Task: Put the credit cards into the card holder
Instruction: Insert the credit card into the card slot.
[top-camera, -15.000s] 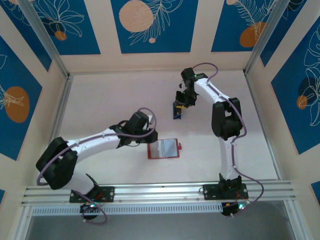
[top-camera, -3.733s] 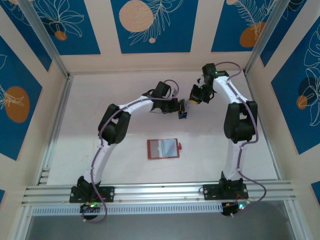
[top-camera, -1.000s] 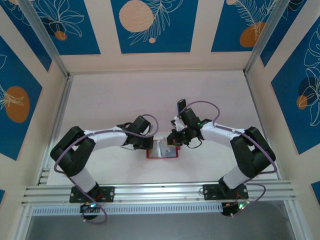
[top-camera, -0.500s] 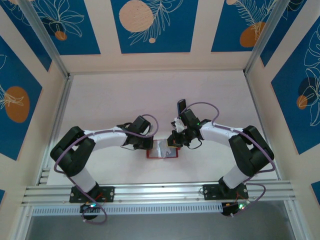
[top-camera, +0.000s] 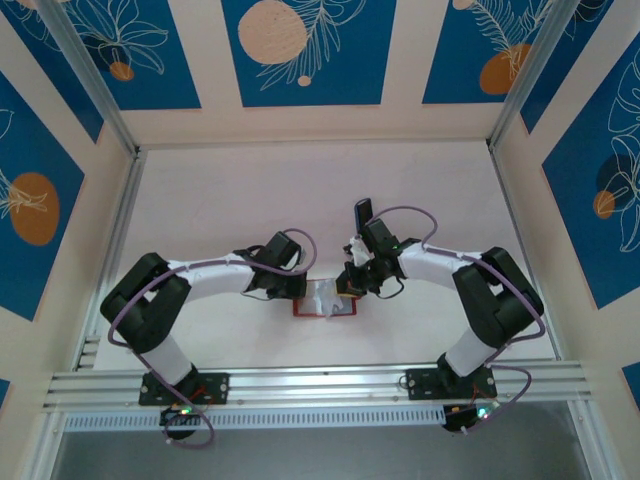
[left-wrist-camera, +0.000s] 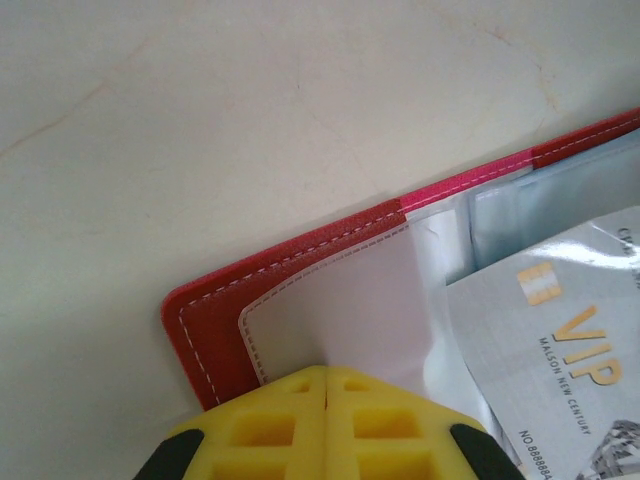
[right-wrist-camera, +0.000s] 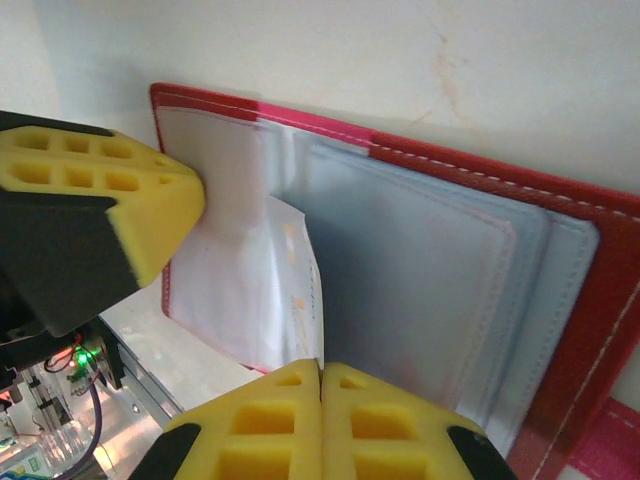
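Observation:
The red card holder (top-camera: 322, 303) lies open in the middle of the table, its pale clear pockets facing up (left-wrist-camera: 205, 340) (right-wrist-camera: 590, 330). My left gripper (top-camera: 308, 290) (left-wrist-camera: 326, 375) is shut on the edge of a clear pocket leaf at the holder's left end; its yellow fingers (right-wrist-camera: 150, 200) show in the right wrist view. My right gripper (top-camera: 345, 288) (right-wrist-camera: 321, 368) is shut on a credit card (right-wrist-camera: 295, 290), which looks pale here with gold VIP lettering (left-wrist-camera: 560, 350). The card leans over the pockets. Another dark blue card (top-camera: 363, 212) stands on edge behind the right wrist.
The holder's snap tab shows pink at the lower right of the right wrist view (right-wrist-camera: 610, 445). Walls enclose the pale table (top-camera: 200, 200) on three sides, and an aluminium rail (top-camera: 320, 385) runs along the near edge by both arm bases.
Seconds ago both grippers were at the far side by the blue cards; now both are at the holder. Over the last second the right wrist has only crept slightly; the left has held still.

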